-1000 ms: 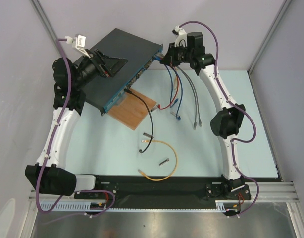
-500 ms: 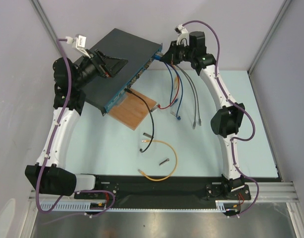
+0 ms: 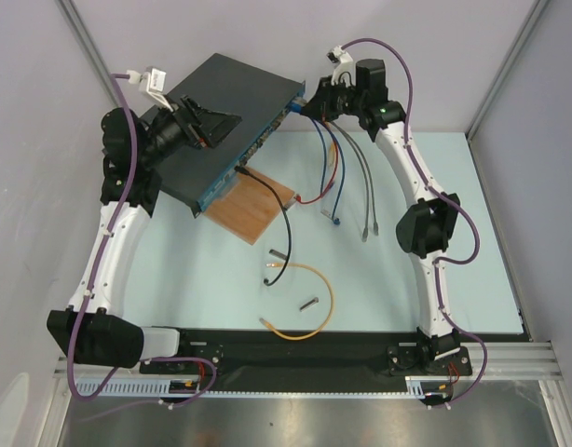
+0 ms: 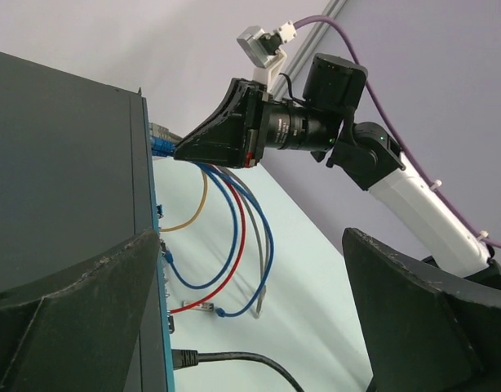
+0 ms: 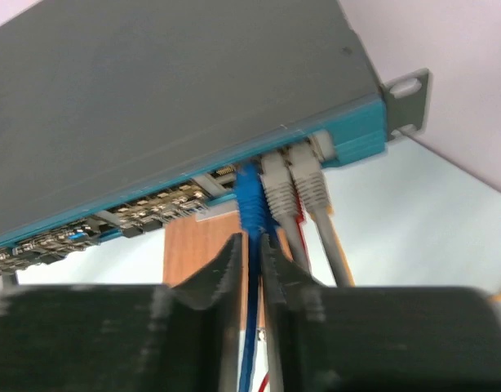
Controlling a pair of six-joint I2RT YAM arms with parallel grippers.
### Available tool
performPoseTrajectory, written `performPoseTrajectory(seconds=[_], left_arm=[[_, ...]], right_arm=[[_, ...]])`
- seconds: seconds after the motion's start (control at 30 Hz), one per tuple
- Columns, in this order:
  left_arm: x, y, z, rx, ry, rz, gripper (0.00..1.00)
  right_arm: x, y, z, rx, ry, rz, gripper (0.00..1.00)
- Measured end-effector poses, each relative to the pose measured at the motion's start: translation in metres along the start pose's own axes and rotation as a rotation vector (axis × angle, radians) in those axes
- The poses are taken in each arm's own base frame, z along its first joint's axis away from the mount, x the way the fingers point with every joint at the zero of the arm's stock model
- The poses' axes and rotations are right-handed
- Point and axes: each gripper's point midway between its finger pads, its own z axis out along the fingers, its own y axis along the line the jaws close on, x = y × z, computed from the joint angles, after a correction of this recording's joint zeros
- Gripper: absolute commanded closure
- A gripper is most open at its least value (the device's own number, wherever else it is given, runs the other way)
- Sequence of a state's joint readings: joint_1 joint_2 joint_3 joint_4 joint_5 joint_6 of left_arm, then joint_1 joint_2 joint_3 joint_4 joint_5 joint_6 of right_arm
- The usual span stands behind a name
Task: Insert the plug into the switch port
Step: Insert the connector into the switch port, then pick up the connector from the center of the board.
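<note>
plug: the blue plug is seen sitting in a port of the switch, near the end with the metal mounting ear. How deep it's pushed in can't be told.
neighbours: two grey plugs are parked in the ports just beside it, on the ear side.
switch: it's raised up and skewed well above the table, dark top up, with the blue face turned toward the right arm.
right gripper: the right gripper is held just below the plug, right up at the blue face. Its fingers are nearly pinched together, with the blue cable running between them. Whether the cable is actually squeezed can't be told, tbh.
left gripper: the left gripper is spread wide and nothing is grabbed. One finger is seen over the switch's top, the other out past the blue face.
wooden board: it's poking out from under the switch on the blue-face side.
black cable: it's plugged into the blue face toward the end away from the ear.
yellow cable: it's looped loose, well out in front of the switch.
</note>
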State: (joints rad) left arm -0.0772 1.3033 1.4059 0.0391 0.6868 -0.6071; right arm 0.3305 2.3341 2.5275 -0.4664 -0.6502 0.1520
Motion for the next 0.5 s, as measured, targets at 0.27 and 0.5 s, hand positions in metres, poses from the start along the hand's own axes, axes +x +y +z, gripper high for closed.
performPoseTrajectory(seconds=[0.27,0.5], left_arm=[[0.005,0.003,-0.001,0.000,0.019,0.042,0.00],[0.013,0.002,-0.002,0.026,0.056,0.116,0.00]], right_arm=[[-0.010,0.019,-0.032,-0.018,-0.010,-0.073,0.17],[-0.022,0.061,-0.126,0.023,0.005,-0.254,0.12]])
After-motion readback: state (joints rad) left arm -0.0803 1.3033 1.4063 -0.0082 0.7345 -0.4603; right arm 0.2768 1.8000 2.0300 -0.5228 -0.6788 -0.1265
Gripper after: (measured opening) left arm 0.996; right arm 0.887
